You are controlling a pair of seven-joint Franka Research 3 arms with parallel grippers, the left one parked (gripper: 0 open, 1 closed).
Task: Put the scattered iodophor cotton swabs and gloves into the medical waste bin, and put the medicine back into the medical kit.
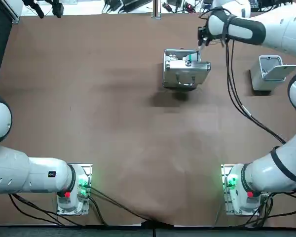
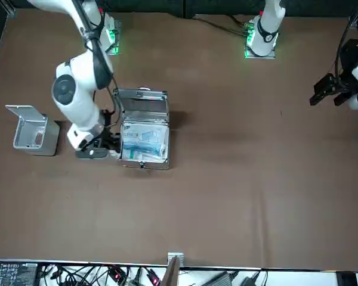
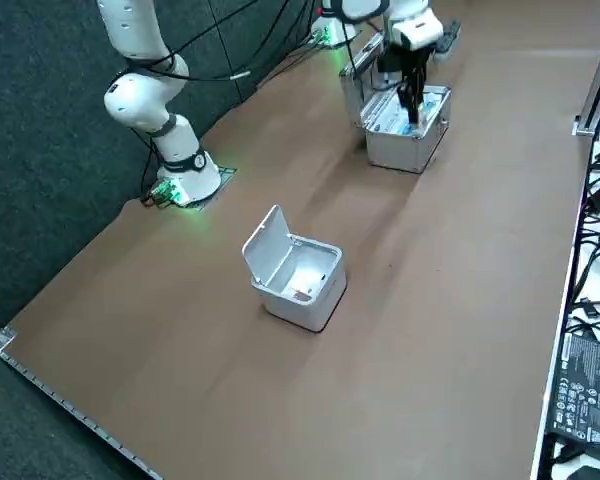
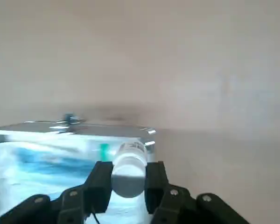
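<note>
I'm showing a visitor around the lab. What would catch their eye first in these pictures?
First, the right gripper, its jaws shut on a small bottle, poised over the open medical kit on the table's far side. Next, the white waste bin, lid up, standing apart from the kit on the robot's right.

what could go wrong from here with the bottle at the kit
The right gripper holds the medicine bottle close to a corner of the medical kit, so a release here might clip the rim and drop it on the table. The kit already holds blue packets, so the bottle may roll.
</note>
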